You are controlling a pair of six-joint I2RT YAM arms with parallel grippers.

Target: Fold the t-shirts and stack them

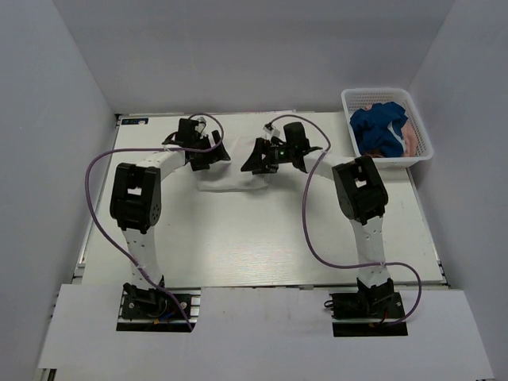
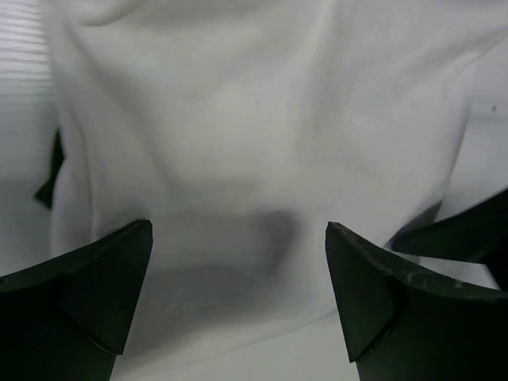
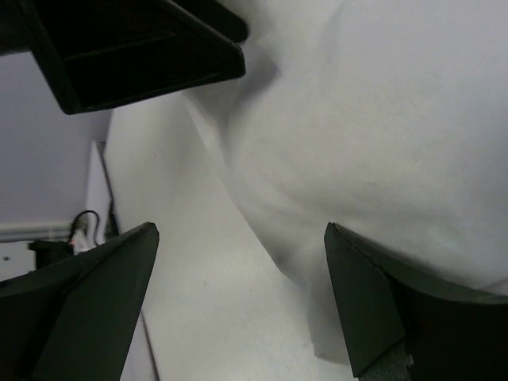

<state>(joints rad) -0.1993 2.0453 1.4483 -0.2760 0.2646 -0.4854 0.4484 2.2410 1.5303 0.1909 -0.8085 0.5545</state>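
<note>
A cream t-shirt (image 1: 232,179) lies folded on the far middle of the table, its print hidden. It fills much of the left wrist view (image 2: 262,159) and the right wrist view (image 3: 397,135). My left gripper (image 1: 208,152) is open just above the shirt's left part. My right gripper (image 1: 266,159) is open above its right edge. The blue t-shirt (image 1: 379,128) and the pink t-shirt (image 1: 414,139) lie crumpled in the basket.
The white mesh basket (image 1: 381,97) stands at the far right corner of the table (image 1: 262,238). Purple cables loop from both arms. Grey walls close in the table on three sides.
</note>
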